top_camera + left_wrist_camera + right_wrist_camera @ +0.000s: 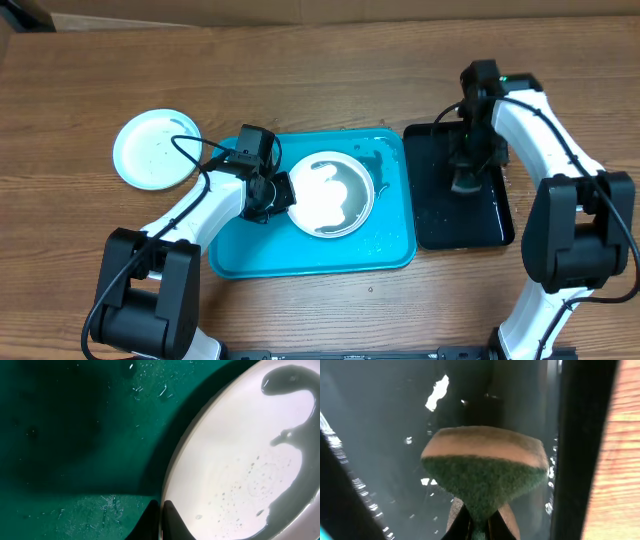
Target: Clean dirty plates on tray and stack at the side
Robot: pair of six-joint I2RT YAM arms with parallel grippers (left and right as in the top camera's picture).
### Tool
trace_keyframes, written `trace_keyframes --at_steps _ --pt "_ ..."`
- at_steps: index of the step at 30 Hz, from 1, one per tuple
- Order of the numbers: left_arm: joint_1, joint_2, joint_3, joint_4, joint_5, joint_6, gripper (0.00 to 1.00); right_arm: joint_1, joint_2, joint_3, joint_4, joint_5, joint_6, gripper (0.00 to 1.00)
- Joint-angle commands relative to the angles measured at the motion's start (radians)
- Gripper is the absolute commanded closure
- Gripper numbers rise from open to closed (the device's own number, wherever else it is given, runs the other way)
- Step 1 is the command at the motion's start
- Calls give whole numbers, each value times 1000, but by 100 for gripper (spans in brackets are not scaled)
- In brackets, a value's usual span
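A white plate (332,195) with a pool of water and small dark specks lies on the turquoise tray (300,255). My left gripper (272,196) is shut on its left rim; in the left wrist view the fingertips (161,521) pinch the edge of the plate (240,460) over the wet tray (75,435). A white plate (155,150) sits on the table left of the tray. No yellow-green plate shows. My right gripper (466,176) is shut on a green-and-tan sponge (485,465), its fingertips (480,527) pinching the sponge, just above the black tray (460,215).
The glossy black tray (380,435) is wet and lies right of the turquoise tray, nearly touching it. Wooden table (620,460) shows beyond its right rim. Cardboard runs along the table's back edge (300,8).
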Motion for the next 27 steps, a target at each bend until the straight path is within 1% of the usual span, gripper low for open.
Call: trace_keyframes --at_steps 1,2,3,5,6,8,10,11,13,14,18,23,25,26,27 --pt "-8 13 -16 0 -2 17 94 4 -27 -79 59 26 -5 96" --pt "-8 13 -16 0 -3 17 94 5 -27 -97 78 26 -5 96" --pt "-7 13 -16 0 -3 17 94 5 -27 -106 90 26 -5 92" --pt "-8 13 -16 0 -4 17 93 5 -27 -108 101 26 -5 59" --pt "-8 13 -16 1 -6 16 89 4 -31 -93 106 26 -5 33" --pt "-8 13 -16 1 -6 16 82 0 -31 -50 87 26 -4 26" --pt "-8 13 -16 1 -8 16 71 -11 -31 21 51 27 2 24" --pt "-8 13 -16 0 -11 16 68 -18 -31 62 31 26 3 23" --pt "-8 13 -16 0 -12 16 67 -37 -31 142 -7 27 12 20" --pt "-8 13 -16 0 -14 16 67 -49 -31 174 -19 27 29 17" --pt "-8 13 -16 -1 -18 16 68 -126 -31 274 -39 27 77 13" --pt "-8 14 -16 -2 -21 16 72 -252 -27 282 -25 10 86 11" --pt "-14 19 -16 2 -27 16 74 -329 -26 277 -25 -16 86 6" --pt "-18 21 -16 3 -27 16 75 -353 -26 275 -29 -33 86 0" --pt "-21 24 -16 5 -30 16 77 -373 -26 274 -32 -51 86 0"
